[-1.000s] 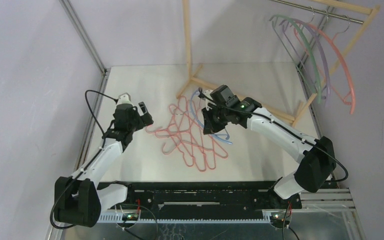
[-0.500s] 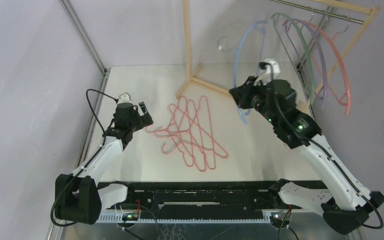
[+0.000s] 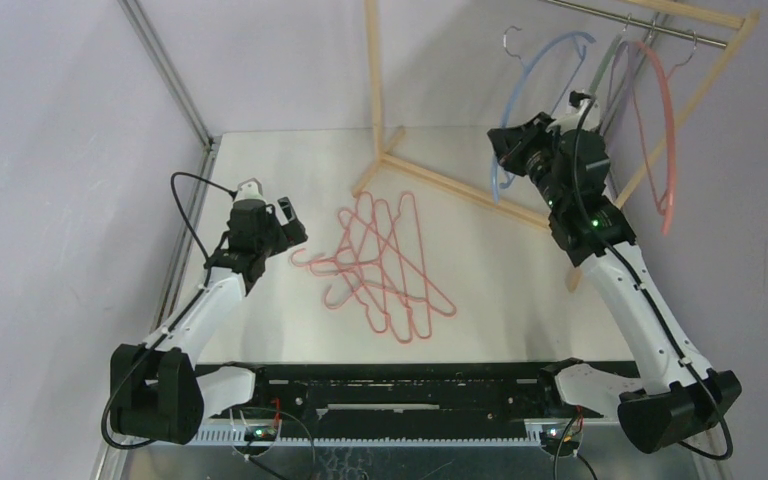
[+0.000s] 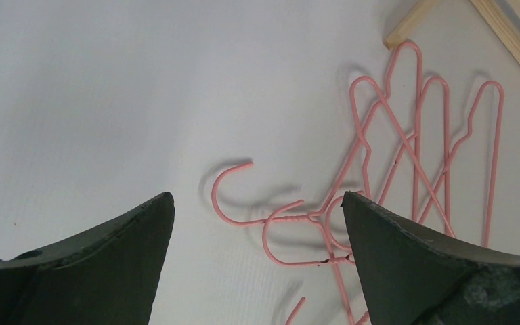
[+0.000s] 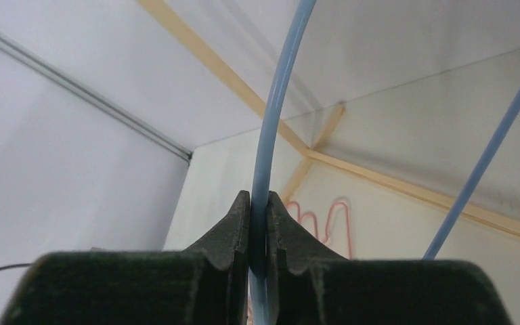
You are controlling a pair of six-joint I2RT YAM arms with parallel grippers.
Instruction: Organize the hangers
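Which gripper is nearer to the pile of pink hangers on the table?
Left. The left gripper is open, low beside the left edge of the pink hangers. The right gripper is high up to the right, near the wooden rack, shut on a blue hanger.

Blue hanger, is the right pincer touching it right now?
Touching. The right wrist view shows the right pincer shut on the blue hanger, clamping its thin rod with no gap on either side.
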